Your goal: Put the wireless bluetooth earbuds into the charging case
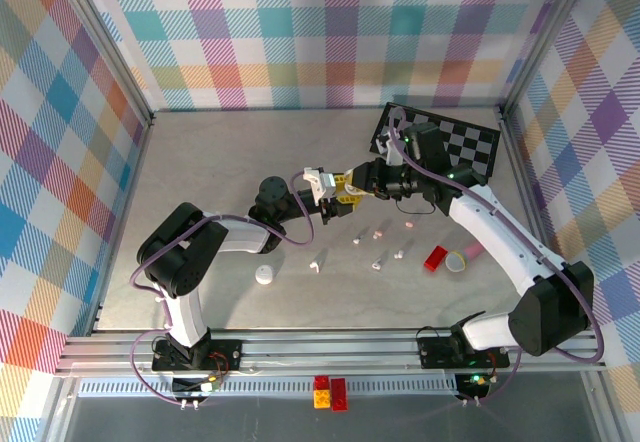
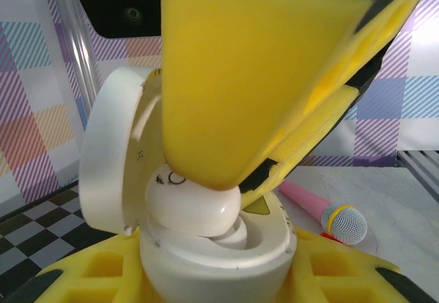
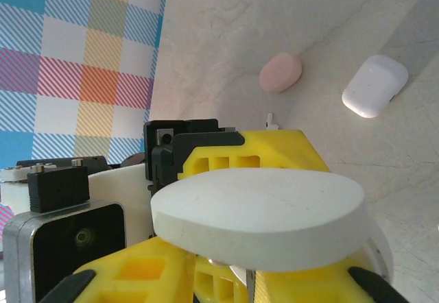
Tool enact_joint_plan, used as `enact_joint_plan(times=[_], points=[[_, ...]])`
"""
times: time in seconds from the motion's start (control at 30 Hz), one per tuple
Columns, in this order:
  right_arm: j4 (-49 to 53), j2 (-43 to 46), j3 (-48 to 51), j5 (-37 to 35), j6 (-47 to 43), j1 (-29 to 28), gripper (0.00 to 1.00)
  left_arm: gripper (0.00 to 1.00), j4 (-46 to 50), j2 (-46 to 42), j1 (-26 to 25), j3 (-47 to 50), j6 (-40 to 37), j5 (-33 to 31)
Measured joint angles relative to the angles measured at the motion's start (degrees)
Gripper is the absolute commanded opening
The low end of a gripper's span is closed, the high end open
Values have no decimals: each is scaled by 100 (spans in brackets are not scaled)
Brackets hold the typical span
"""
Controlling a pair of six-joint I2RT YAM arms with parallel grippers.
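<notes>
My left gripper holds the white charging case upright above the table's middle, shut on its body. The lid stands open to the left. A white earbud lies tilted in the case's well. My right gripper comes down from above, and its yellow fingers close narrowly over the earbud's top. In the right wrist view the open lid hides my right jaws. Several more earbuds lie scattered on the table below the grippers.
A round white case lies front left. A red block and a pink toy microphone lie to the right. A checkerboard mat sits back right. A pink case and a white case rest on the table.
</notes>
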State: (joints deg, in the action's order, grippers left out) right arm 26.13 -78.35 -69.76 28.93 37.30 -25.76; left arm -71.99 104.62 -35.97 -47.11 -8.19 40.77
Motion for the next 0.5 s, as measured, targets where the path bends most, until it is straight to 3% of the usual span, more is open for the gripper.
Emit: enact_joint_plan(times=[0.5], points=[[55, 181, 0, -203, -7, -24, 35, 37, -26, 4, -2, -61, 131, 7]])
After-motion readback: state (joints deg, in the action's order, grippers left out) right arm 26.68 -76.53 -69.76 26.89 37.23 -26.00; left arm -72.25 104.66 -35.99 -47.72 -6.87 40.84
